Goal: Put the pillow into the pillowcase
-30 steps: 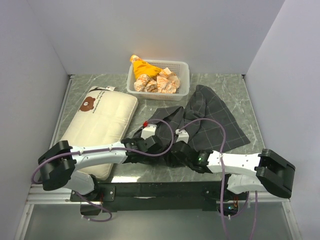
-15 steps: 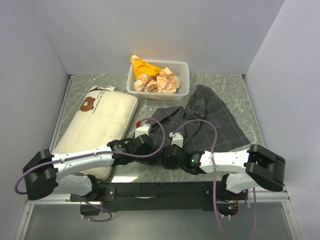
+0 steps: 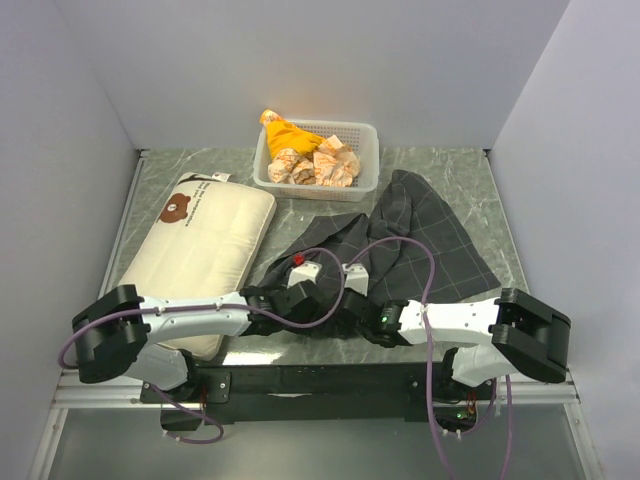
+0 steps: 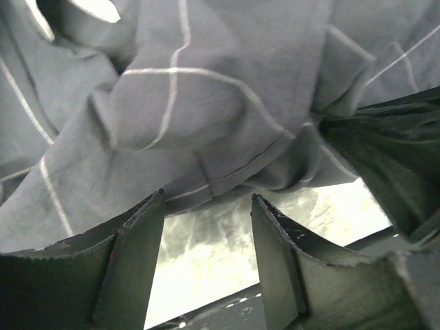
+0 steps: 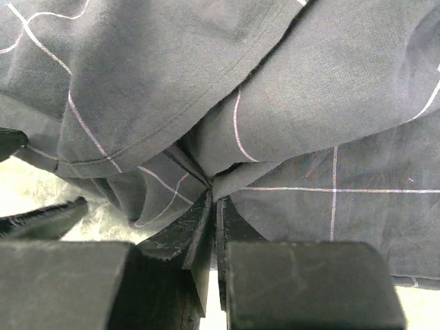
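The cream pillow (image 3: 200, 250) with its bear face lies at the left of the table. The dark checked pillowcase (image 3: 430, 235) lies crumpled at centre right, and both grippers are at its near edge. In the left wrist view my left gripper (image 4: 207, 199) stands open just below the pillowcase's hem (image 4: 206, 89), with bare table between its fingers. In the right wrist view my right gripper (image 5: 214, 196) is shut on a pinched fold of the pillowcase (image 5: 309, 103). From above, the left gripper (image 3: 312, 290) and the right gripper (image 3: 345, 298) sit close together.
A white mesh basket (image 3: 365, 135) holding orange-and-white cloth bundles (image 3: 310, 160) stands at the back centre. Grey walls close in the left, back and right sides. The right gripper's dark finger (image 4: 392, 158) shows at the right of the left wrist view.
My left gripper has opened and let go of the pillowcase. My right gripper has shut on a fold of the pillowcase. Both arms shifted slightly near the fabric's front edge.
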